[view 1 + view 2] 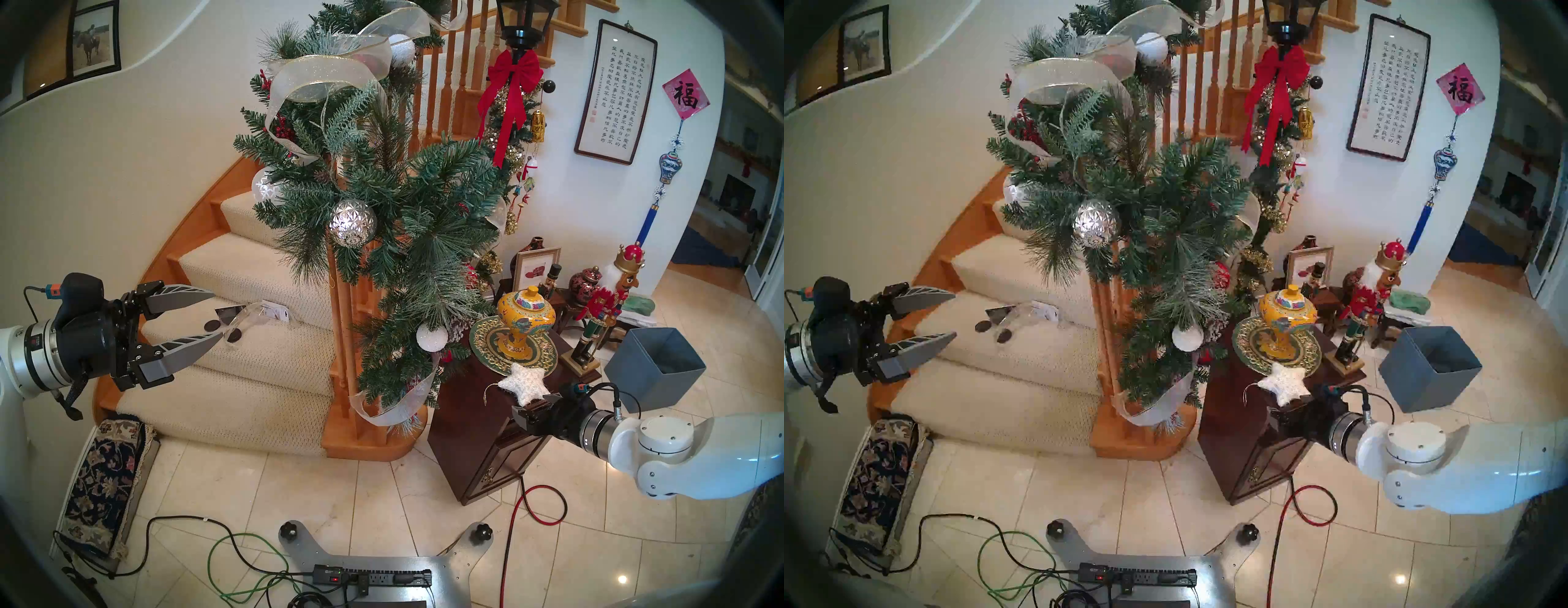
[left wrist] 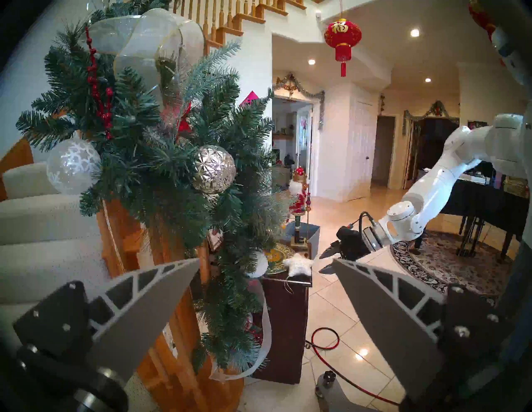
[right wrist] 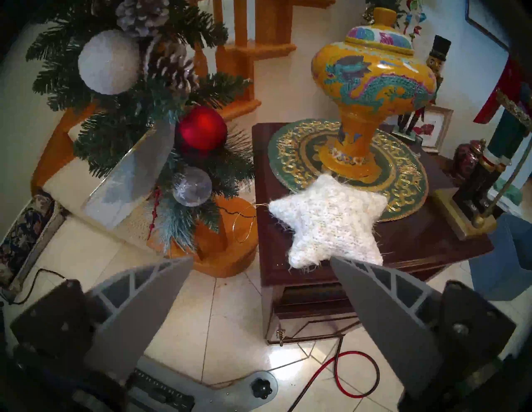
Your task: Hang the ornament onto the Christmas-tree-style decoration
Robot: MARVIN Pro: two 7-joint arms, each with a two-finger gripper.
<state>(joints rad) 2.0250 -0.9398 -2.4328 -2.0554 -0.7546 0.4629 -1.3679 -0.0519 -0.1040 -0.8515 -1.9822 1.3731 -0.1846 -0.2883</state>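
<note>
The white fuzzy star ornament (image 1: 522, 382) lies on the front corner of a dark wooden cabinet (image 1: 475, 433). Its gold string loop (image 3: 244, 224) hangs over the cabinet's left edge. My right gripper (image 3: 260, 259) is open and empty, level with the cabinet top. One of its fingertips (image 3: 345, 270) is right at the star's (image 3: 328, 221) near points. The green pine garland (image 1: 382, 204) with ribbon and a faceted silver ball (image 1: 353, 223) hangs on the stair rail, left of the cabinet. My left gripper (image 1: 216, 314) is open and empty, left of the garland, over the stairs.
A yellow vase (image 1: 526, 322) on a green round mat stands just behind the star. Nutcrackers (image 1: 606, 305) and a grey box (image 1: 655, 369) are to the right. The wooden newel post (image 1: 339, 339) and carpeted stairs are to the left. Cables (image 1: 543, 505) lie on the tile floor.
</note>
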